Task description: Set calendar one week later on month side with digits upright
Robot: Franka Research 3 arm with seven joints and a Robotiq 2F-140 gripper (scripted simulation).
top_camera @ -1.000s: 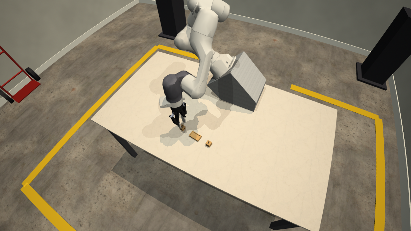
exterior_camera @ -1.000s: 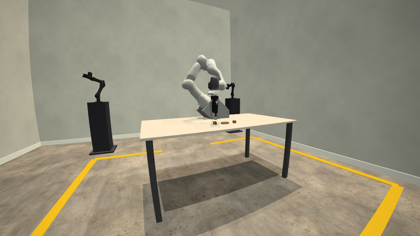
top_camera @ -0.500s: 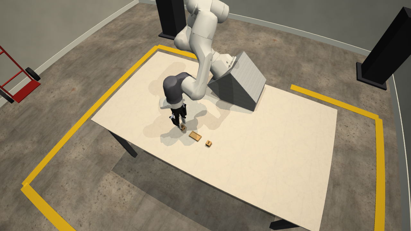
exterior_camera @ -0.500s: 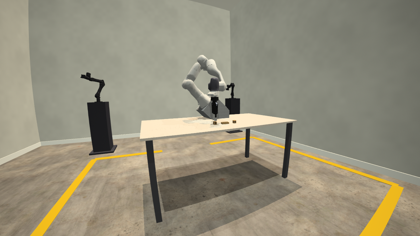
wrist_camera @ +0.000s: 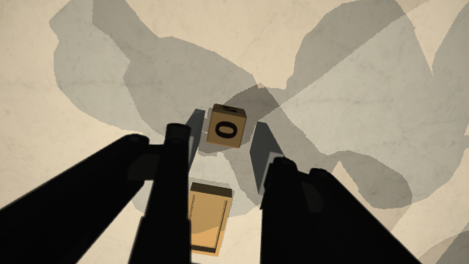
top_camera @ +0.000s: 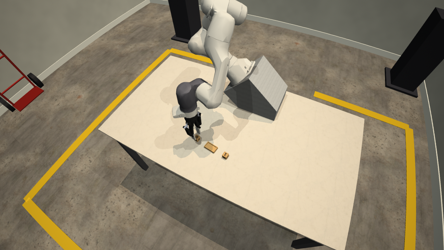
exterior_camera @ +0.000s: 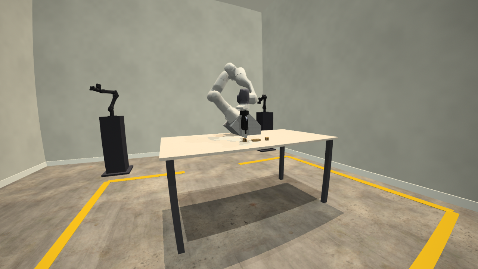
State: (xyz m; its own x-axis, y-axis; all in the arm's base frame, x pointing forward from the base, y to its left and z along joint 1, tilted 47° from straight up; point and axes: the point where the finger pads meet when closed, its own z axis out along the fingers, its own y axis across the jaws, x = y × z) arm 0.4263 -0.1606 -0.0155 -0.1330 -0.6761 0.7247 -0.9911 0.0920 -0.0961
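A small wooden cube showing a 0 on top [wrist_camera: 226,125] lies on the table, left of the flat wooden tray [wrist_camera: 209,216]. It also shows in the top view [top_camera: 197,136]. The tray [top_camera: 210,147] lies flat and holds no cube. A second cube with a 1 on top [top_camera: 225,155] sits on the table just right of the tray. My gripper [wrist_camera: 228,131] points straight down right above the 0 cube, its fingers partly open with one on each side of the cube and nothing between them. In the exterior view the gripper [exterior_camera: 245,133] hangs just over that cube [exterior_camera: 245,140].
The grey wedge-shaped robot base [top_camera: 257,90] stands at the back of the table. The table's front edge lies a short way in front of the cubes. Black pedestals [exterior_camera: 114,144] stand on the floor away from the table.
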